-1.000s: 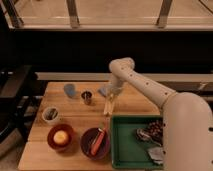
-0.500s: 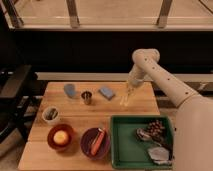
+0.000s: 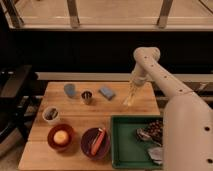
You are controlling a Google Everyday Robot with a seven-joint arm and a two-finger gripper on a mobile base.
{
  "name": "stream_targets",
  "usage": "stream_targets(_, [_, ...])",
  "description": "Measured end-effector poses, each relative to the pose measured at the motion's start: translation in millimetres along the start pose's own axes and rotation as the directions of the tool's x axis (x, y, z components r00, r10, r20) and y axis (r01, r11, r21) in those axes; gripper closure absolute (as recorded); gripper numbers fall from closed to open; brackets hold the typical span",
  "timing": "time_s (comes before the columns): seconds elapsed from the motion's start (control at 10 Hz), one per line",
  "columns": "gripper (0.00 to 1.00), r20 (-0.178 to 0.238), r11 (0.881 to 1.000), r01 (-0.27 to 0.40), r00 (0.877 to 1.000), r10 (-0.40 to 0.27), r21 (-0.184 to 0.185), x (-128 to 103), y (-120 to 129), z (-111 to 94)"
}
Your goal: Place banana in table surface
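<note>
My gripper [image 3: 135,84] hangs at the end of the white arm, over the back right part of the wooden table surface [image 3: 120,109]. It is opening around the banana [image 3: 130,96], a pale yellow strip that hangs down from the fingers. The banana's lower tip is at or just above the tabletop, to the right of the blue pad; I cannot tell if it touches.
A steel cup [image 3: 86,96] stands between a blue-grey object [image 3: 70,90] and a blue pad [image 3: 106,92]. In front are a white bowl [image 3: 50,114], a red bowl with a round orange fruit [image 3: 61,137], a dark bowl with an orange-red stick [image 3: 96,142], and a green tray [image 3: 127,150].
The arm has swung right along the back of the table with the banana, from beside the steel cup to beyond the blue pad. Nothing else has moved.
</note>
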Motion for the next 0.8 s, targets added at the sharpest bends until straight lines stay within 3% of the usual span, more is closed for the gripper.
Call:
stream_targets(0.2, [0.52, 0.044, 1.000, 0.022, 0.999, -0.021, -0.011, -12, -6, 22])
stream_targets(0.4, [0.34, 0.079, 1.000, 0.030, 0.996, -0.030, 0.001, -17, -7, 28])
stream_targets(0.6, [0.31, 0.101, 0.997, 0.046, 0.994, -0.051, 0.056, -22, -8, 26])
stream_targets(0.8, [0.31, 0.101, 0.997, 0.044, 0.994, -0.051, 0.066, -21, -8, 26])
